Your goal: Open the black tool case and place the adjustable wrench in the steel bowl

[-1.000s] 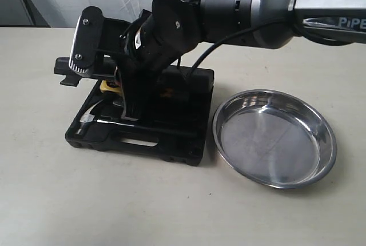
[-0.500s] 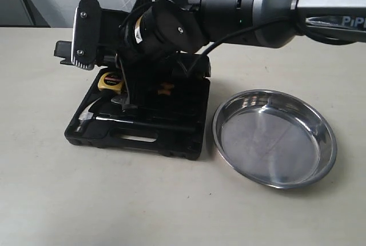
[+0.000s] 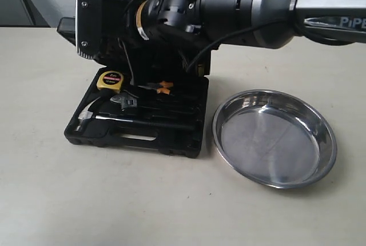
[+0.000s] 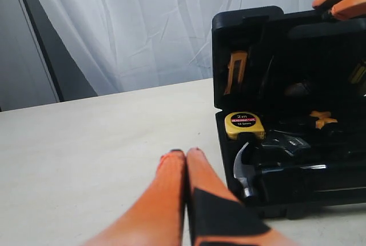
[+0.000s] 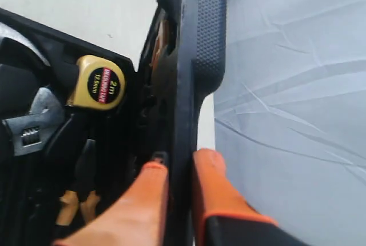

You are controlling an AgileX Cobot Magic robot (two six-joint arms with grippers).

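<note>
The black tool case (image 3: 171, 137) lies open on the table, its lid (image 5: 197, 40) standing nearly upright. My right gripper (image 5: 180, 163), reaching across from the right, is shut on the lid's edge, one orange finger inside and one outside. The adjustable wrench (image 3: 129, 103) rests in its recess, silver head (image 5: 31, 129) next to the yellow tape measure (image 3: 110, 80). The steel bowl (image 3: 274, 138) sits empty just right of the case. My left gripper (image 4: 186, 154) is shut with nothing in it, well above the table left of the case (image 4: 286, 86).
In the case also lie a silver-headed hammer (image 3: 86, 119) along the front and orange-handled pliers (image 3: 163, 87) behind the wrench. The right arm's thick black body (image 3: 240, 6) hangs over the case's back. A white curtain (image 4: 143, 28) stands behind the table.
The right gripper has risen and swung back with the lid, taking it from partly raised to nearly upright. The tape measure, wrench and pliers now show in full.
</note>
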